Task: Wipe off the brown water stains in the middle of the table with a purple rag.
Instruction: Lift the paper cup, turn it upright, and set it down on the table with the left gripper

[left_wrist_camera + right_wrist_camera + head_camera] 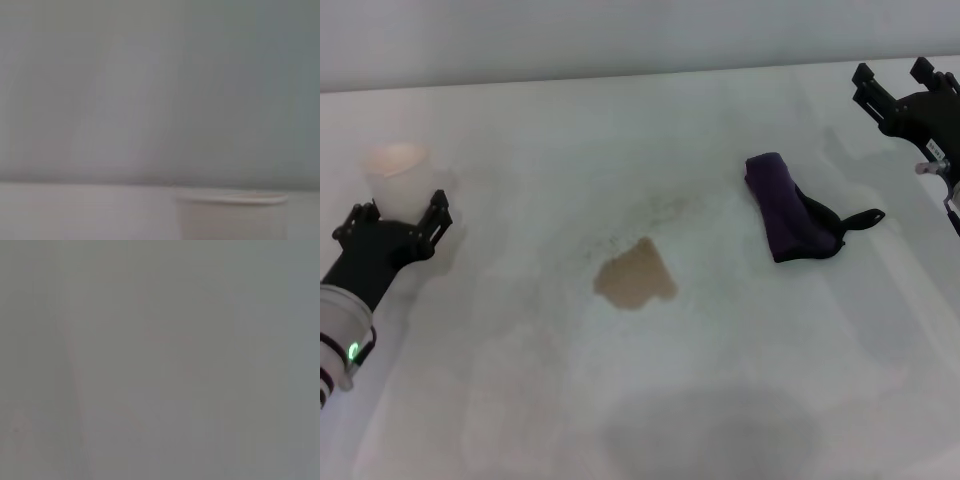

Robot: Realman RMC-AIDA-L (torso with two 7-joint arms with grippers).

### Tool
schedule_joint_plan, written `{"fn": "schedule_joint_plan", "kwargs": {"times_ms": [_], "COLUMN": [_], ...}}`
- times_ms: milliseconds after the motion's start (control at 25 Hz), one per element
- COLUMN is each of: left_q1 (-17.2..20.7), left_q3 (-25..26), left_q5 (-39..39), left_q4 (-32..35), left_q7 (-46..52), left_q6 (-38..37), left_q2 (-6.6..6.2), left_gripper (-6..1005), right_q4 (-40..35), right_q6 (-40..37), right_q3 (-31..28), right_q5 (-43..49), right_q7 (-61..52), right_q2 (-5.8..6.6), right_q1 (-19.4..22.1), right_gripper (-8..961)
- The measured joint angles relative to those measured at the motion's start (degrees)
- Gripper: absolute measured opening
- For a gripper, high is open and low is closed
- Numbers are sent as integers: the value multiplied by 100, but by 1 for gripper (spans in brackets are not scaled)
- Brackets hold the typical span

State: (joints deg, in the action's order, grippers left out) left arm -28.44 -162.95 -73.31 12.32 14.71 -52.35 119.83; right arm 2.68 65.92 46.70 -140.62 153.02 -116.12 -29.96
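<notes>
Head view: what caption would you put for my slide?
Brown stain mid-table, purple rag beside it, cup by the left tool.

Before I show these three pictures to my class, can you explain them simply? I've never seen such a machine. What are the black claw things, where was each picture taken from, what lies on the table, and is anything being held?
The black claws are grippers, the hands of a two-armed robot. The wide picture comes from a camera on its head, looking down at a white table. The left gripper sits right beside a white paper cup, its fingers apart, gripping nothing. The right gripper waits open at the far right edge, also empty. In the middle lies a brown water stain; to its right a purple rag, untouched. The other two pictures come from cameras on the wrists: the left one catches the cup's rim, the right one shows only a blank grey surface.
</notes>
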Motion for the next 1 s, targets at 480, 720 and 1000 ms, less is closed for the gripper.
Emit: {"fn": "schedule_joint_plan", "kwargs": {"times_ms": [480, 720, 1000], "left_q1": [108, 233, 601], "left_q3": [2, -2, -1], "left_q5": [96, 351, 493], "left_q4": [178, 286, 430], "left_q7": [-32, -49, -102], "left_q6": [407, 370, -77], "left_q2": [14, 15, -8], "left_gripper": [735, 762, 843], "right_q4": [-13, -13, -13], "right_q6": [41, 53, 109], "right_q3": [6, 6, 6], "right_q5": [0, -1, -1], "right_q7": [0, 0, 0], "right_q2": [1, 1, 1], "right_q1": [-1, 4, 18], "right_gripper": [871, 871, 871]}}
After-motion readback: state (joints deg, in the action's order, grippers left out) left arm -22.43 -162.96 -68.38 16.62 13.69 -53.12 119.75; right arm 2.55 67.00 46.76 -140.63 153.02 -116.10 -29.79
